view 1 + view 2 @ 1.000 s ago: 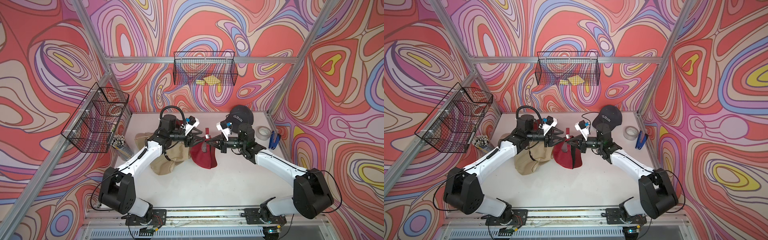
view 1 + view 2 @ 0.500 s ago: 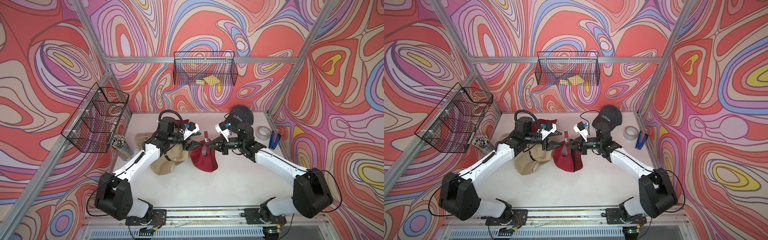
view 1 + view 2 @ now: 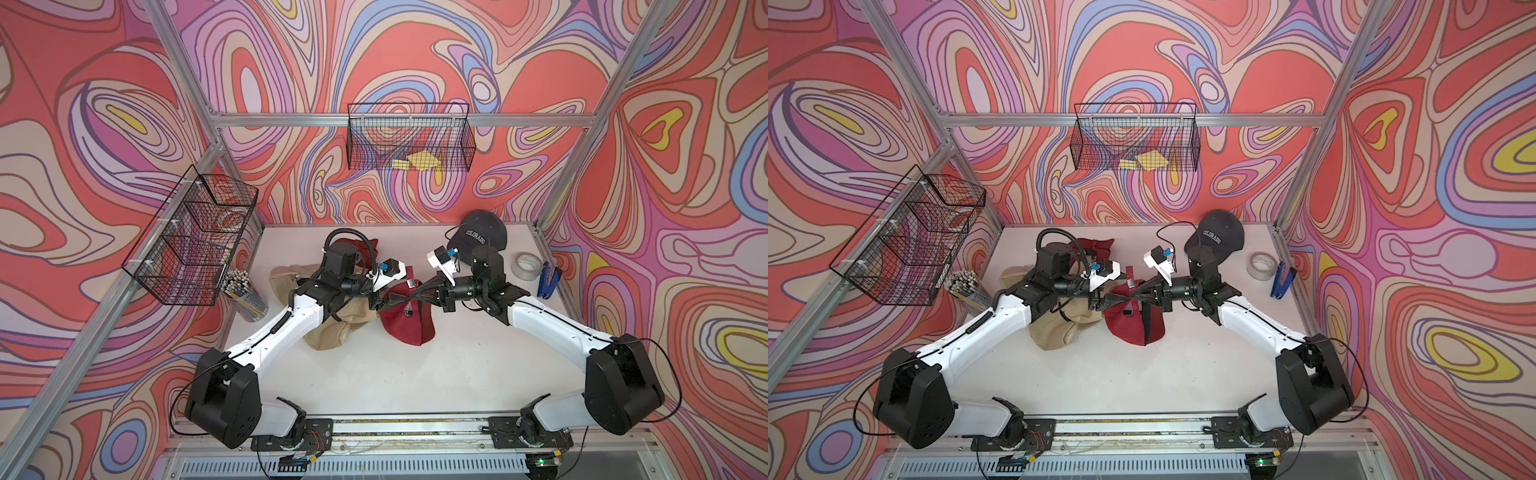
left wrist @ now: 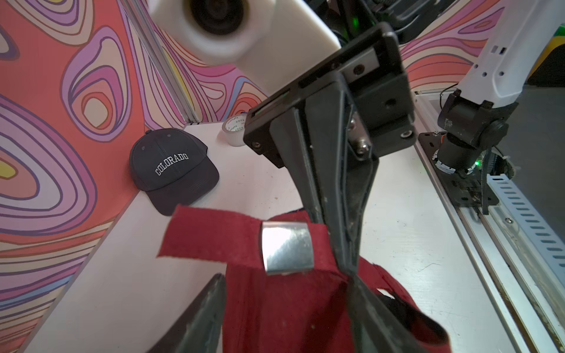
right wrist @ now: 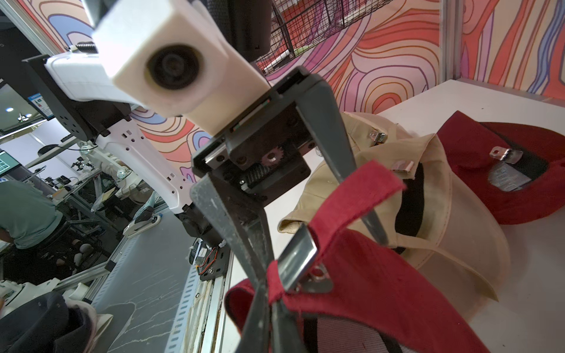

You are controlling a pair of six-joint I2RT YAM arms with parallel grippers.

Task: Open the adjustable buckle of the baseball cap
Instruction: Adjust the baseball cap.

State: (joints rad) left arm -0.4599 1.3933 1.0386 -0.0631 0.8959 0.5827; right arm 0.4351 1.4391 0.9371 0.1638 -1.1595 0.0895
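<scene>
The red baseball cap (image 3: 409, 328) (image 3: 1133, 328) sits at mid table between both arms. Its silver buckle (image 4: 287, 247) (image 5: 298, 256) sits on the red strap (image 4: 214, 238), with the flap tilted up off its base plate. My right gripper (image 3: 415, 296) (image 3: 1133, 295) (image 5: 269, 293) is shut on the strap just beside the buckle. Facing it tip to tip, my left gripper (image 3: 405, 297) (image 3: 1126, 296) (image 4: 284, 278) is open, with its fingers (image 4: 208, 314) straddling the cap's back band below the buckle.
A beige cap (image 3: 332, 328) lies under the left arm, with another red cap (image 3: 361, 245) behind it. A navy COLORADO cap (image 3: 482, 237), tape roll (image 3: 525, 266) and blue stapler (image 3: 548, 280) sit at the back right. A pencil cup (image 3: 245, 291) stands left. Wire baskets (image 3: 409, 137) hang on the walls.
My left gripper has dropped and reached in toward the right gripper's tips, and now straddles the cap's back. The right gripper has kept its hold on the strap.
</scene>
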